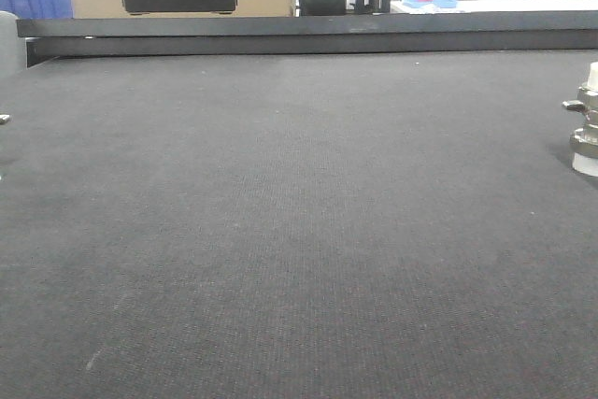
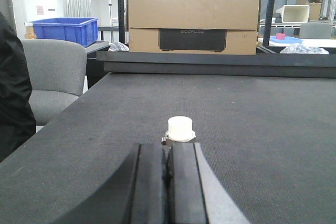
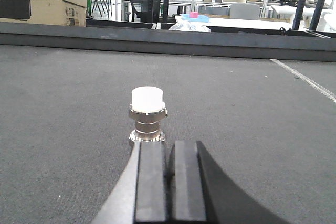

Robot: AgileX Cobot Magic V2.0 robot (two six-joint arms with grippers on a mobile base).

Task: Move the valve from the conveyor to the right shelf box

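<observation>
dark grey woven conveyor (image 1: 280, 231) was edged by a black rail (image 1: 299, 27); cardboard box (image 2: 194, 22) and blue bin (image 2: 65, 29) were seen behind. valve (image 3: 148, 114) was stood upright on the belt just ahead of the right gripper (image 3: 169, 148). both pad pairs, left gripper (image 2: 168, 150) included, were pressed together, empty.

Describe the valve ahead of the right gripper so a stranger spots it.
Find the wide dark grey conveyor edged by a black rail. Just ahead of the right gripper, the valve stands upright on it: a small silvery ribbed fitting with a white cap, bright against the matte weave.
</observation>
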